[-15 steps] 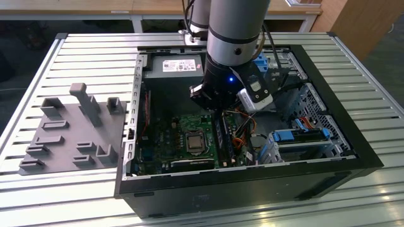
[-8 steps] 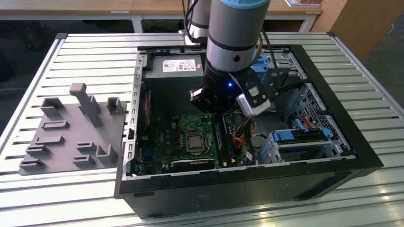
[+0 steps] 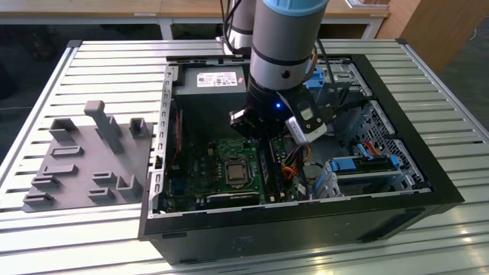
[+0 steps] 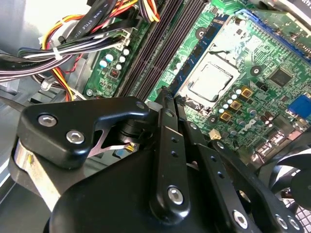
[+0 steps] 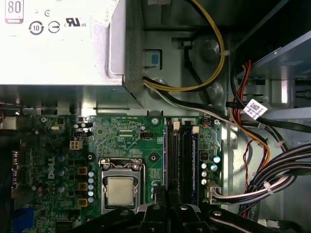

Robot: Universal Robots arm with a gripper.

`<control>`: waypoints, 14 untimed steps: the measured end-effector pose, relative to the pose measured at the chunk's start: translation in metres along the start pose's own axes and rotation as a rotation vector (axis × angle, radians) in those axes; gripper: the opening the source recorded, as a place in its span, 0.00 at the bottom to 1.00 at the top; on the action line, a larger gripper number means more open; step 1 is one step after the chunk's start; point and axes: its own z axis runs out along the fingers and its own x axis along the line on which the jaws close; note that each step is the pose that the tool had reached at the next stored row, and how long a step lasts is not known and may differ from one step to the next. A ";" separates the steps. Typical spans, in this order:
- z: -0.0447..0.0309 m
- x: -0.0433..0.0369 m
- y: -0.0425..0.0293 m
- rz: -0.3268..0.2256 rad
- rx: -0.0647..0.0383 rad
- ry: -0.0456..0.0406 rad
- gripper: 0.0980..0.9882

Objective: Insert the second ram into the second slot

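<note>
In the exterior view my gripper [image 3: 261, 136] reaches down into the open computer case, right over the dark memory slots [image 3: 269, 172] beside the processor socket [image 3: 233, 171]. In both wrist views the second ram [image 4: 194, 51] [image 5: 166, 155] is a thin blue board with dark chips. It stands on edge along the slot nearest the socket and runs straight into the gripper [image 4: 164, 94] [image 5: 167, 201]. The black fingers [image 4: 165, 145] lie close together on it. The neighbouring slots [image 4: 150, 48] [image 5: 186, 155] look dark. How deep the board sits is hidden.
Bundled cables [image 4: 87, 43] [image 5: 272, 174] crowd the side of the slots away from the socket. The power supply [image 5: 58, 43] lies beyond the slots' far end. A fan [image 4: 286, 179] sits close by, and a grey parts fixture [image 3: 84, 154] is outside the case at the exterior view's left.
</note>
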 end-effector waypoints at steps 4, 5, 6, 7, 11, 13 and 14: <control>0.0006 0.0000 0.0000 0.000 0.000 0.0001 0.04; 0.0009 0.0000 0.0000 0.000 0.000 0.0004 0.04; 0.0014 -0.0001 0.0000 0.000 -0.001 0.0010 0.04; 0.0018 -0.0002 0.0000 0.000 0.000 0.0019 0.04; 0.0040 -0.0002 -0.0001 0.000 0.000 0.0041 0.04; 0.0059 -0.0002 -0.0002 0.000 0.000 0.0053 0.04; 0.0067 -0.0002 -0.0002 0.000 0.000 0.0058 0.04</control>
